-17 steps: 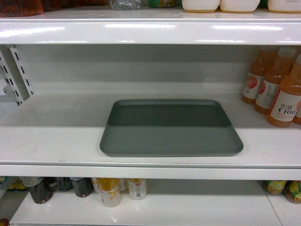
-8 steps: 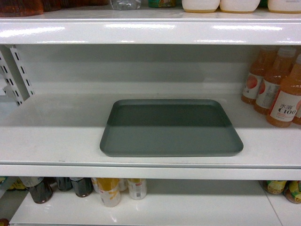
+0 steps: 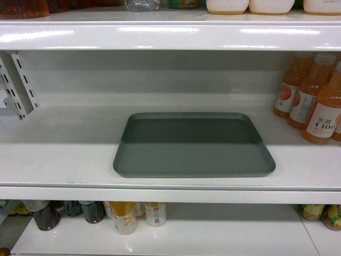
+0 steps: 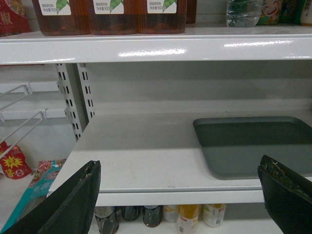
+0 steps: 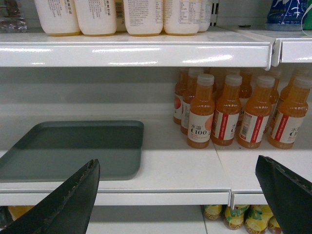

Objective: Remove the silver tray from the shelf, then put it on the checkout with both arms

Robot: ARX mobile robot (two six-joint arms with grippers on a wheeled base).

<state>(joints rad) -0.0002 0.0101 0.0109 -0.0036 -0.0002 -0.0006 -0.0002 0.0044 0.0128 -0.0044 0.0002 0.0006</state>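
Nothing done: grey-green tray [image 3: 194, 145] flat on shelf [image 3: 64, 149], untouched. Left end effector [image 4: 180, 197] and right end effector [image 5: 180, 195] both spread apart, short of it.

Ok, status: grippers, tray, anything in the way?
Left gripper open, right gripper open, both empty. Tray flat on shelf, untouched. Orange bottles right of the tray, apart from it.

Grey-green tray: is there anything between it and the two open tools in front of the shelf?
Nothing visible. The grey-green tray lies alone mid-shelf; the orange bottles stand apart at its right. Left tool and right tool face it, both open.
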